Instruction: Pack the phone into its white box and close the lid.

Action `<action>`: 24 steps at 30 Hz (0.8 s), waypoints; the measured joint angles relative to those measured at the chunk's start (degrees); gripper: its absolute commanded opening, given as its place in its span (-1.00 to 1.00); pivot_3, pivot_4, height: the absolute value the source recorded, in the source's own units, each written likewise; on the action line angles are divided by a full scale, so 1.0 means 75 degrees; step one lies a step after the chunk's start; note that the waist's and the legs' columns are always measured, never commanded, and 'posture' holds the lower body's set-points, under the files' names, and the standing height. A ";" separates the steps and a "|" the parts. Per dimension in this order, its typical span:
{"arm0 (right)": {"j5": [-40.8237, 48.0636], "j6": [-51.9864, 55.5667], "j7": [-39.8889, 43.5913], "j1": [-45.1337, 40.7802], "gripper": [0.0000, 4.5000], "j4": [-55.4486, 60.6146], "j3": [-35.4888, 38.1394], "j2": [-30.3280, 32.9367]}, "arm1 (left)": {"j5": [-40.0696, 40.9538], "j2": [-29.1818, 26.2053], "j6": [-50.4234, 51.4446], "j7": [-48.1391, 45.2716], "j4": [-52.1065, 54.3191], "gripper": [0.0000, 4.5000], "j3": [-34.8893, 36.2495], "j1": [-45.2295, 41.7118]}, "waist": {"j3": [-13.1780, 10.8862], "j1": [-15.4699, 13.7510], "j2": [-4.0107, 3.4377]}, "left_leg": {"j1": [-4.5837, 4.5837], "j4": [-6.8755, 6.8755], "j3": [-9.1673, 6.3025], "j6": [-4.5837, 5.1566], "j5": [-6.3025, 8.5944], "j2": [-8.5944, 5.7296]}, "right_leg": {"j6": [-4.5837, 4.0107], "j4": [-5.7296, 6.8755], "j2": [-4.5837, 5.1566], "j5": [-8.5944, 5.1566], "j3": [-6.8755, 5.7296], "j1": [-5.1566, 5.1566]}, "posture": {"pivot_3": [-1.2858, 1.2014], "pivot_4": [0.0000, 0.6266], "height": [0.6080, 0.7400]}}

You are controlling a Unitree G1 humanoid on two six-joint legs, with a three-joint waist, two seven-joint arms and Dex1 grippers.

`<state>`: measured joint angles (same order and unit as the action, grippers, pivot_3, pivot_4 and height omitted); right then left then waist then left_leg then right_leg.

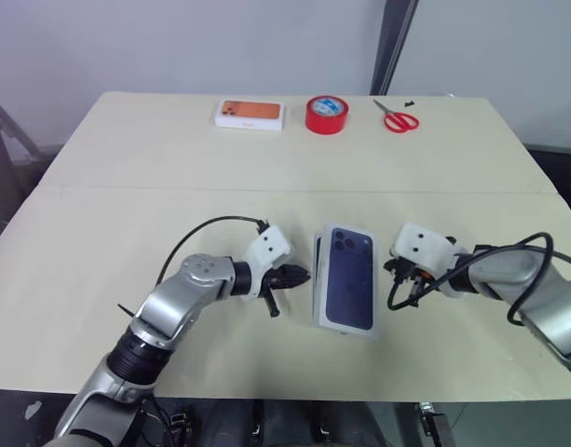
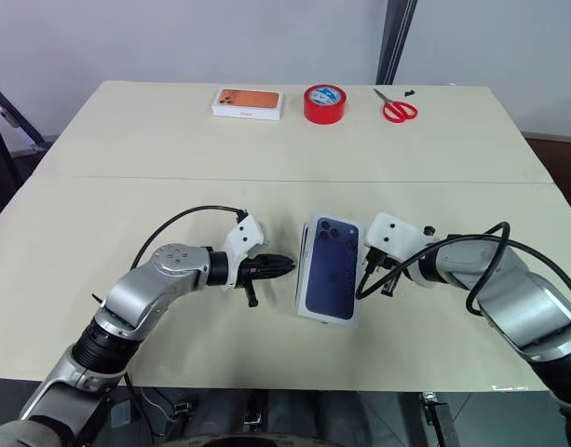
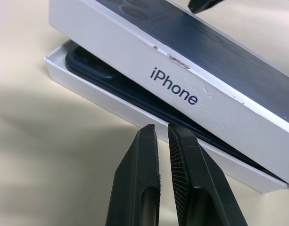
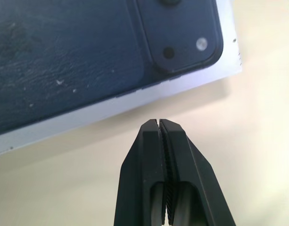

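Head views: the lid (image 1: 346,277) is sitting askew over the white box (image 1: 317,279), its long axis running across both grippers' pointing lines. The left gripper (image 1: 292,276) is waiting nearer.

Left wrist: jaws nearly pressed together, empty; the phone (image 3: 116,80) is lying in the box straight ahead.

Right wrist: the right gripper (image 4: 159,123), jaws shut and empty, is pointing at the lid's edge.
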<state>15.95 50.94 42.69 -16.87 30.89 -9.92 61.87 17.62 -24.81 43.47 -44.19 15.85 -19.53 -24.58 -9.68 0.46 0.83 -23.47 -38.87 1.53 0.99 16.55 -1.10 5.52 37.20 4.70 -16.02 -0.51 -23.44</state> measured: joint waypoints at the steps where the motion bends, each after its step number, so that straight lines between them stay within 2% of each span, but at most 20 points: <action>1: -0.0006 -0.0022 0.0030 0.0011 -0.97 0.0001 0.0001 -0.0001 | 0.0000 -0.0001 0.0000 0.0013 0.0000 -0.79 0.0003 0.0005 | 0.0000 0.0000 0.0000 | 0.0000 0.0000 0.0000 0.0000 0.0000 0.0000 | 0.0000 0.0000 0.0000 0.0000 0.0000 0.0000 | 0.03 -0.52 0.77; 14: -0.0224 0.0005 0.0063 0.0111 -0.97 0.0077 -0.0155 -0.0534 | 0.0006 0.0002 0.0001 0.0056 0.0000 -0.79 0.0009 0.0020 | 0.0000 0.0001 0.0000 | 0.0000 -0.0003 0.0000 -0.0001 0.0000 0.0000 | 0.0000 0.0002 0.0000 0.0000 0.0000 0.0000 | 0.03 -0.52 0.77; 24: -0.0216 0.0157 0.0137 -0.0168 -0.97 0.0240 -0.0146 -0.0640 | 0.0013 -0.0047 0.0000 0.0088 0.0000 -0.79 0.0036 0.0021 | 0.0000 0.0009 0.0000 | 0.0000 -0.0004 0.0000 0.0000 0.0000 0.0000 | 0.0000 0.0003 0.0000 0.0000 0.0000 0.0000 | 0.03 -0.52 0.77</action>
<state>14.33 52.12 43.71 -18.13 32.69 -11.02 57.07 17.71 -25.16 43.47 -43.53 15.85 -19.26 -24.43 -9.68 0.53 0.83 -23.48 -38.91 1.53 0.99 16.55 -1.11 5.52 37.23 4.70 -16.02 -0.51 -23.44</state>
